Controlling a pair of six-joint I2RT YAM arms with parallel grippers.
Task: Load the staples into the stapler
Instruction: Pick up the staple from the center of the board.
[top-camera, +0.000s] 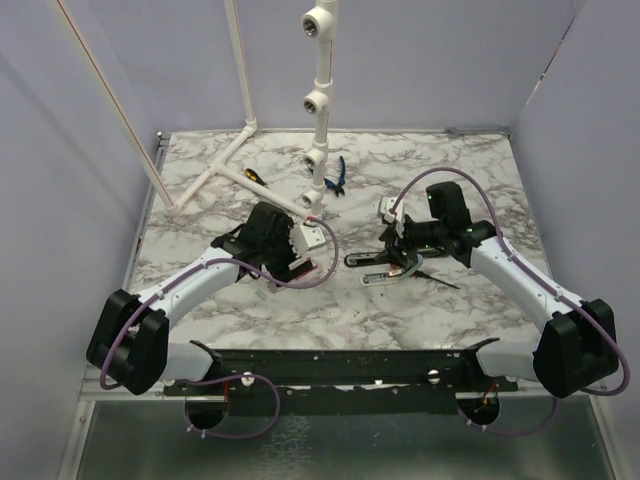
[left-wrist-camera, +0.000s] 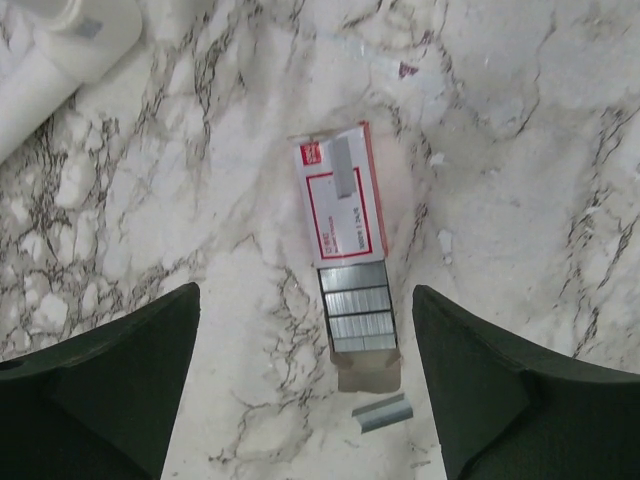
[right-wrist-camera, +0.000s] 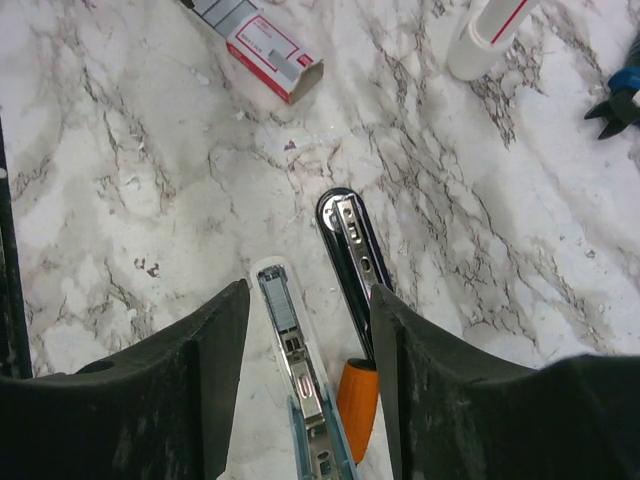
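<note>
Above the marble table (left-wrist-camera: 520, 150), the left gripper (left-wrist-camera: 305, 293), fingers (left-wrist-camera: 110, 390) spread wide and gripping nothing. Ahead of them and in line with the gap, flat on the table, the staples (left-wrist-camera: 340, 215): a white box with red print, tray slid out toward the gripper and packed with silvery strips (left-wrist-camera: 355, 315). One short strip (left-wrist-camera: 340, 165) on top of the box, another (left-wrist-camera: 382, 411) loose just beside the tray's end.

Over the stapler (right-wrist-camera: 348, 245), the right gripper (right-wrist-camera: 310, 288), fingers partly apart. Black arm, metal channel up; contact with the right finger impossible to tell. Beside it between the fingers, a pale teal bar (right-wrist-camera: 292, 345) and an orange handle (right-wrist-camera: 356, 400). Box near the stapler, not touching.
</note>
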